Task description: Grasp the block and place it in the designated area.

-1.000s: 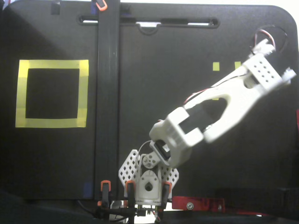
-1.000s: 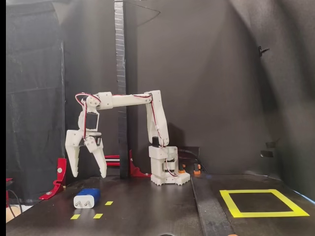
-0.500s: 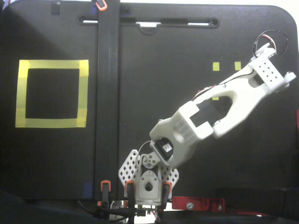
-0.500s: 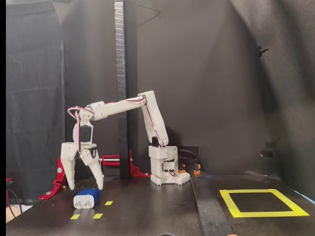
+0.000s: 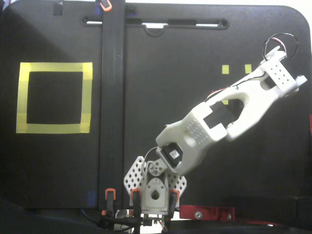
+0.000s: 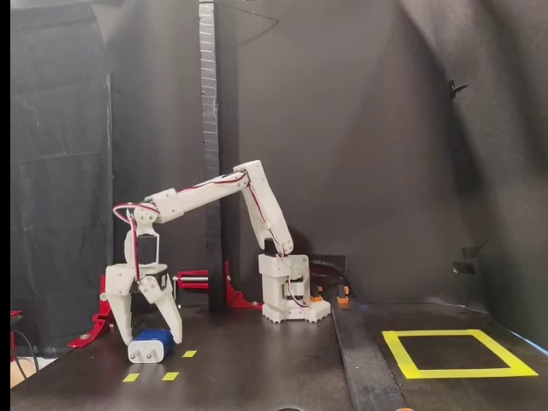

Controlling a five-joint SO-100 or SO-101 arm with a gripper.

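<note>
The pincer has come lower than a moment ago. Its two fingers are spread apart, one on each side of the block. The block lies on the table, right under the pincer, in the same spot.

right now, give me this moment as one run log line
phase: pre-grasp | gripper: open, fingers straddling block | block: on table, unlifted | designated area: empty

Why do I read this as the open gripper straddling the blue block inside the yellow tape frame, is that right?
Not quite. In a fixed view the open gripper straddles the blue block, but far outside the yellow tape frame, among small yellow tape squares.
</note>
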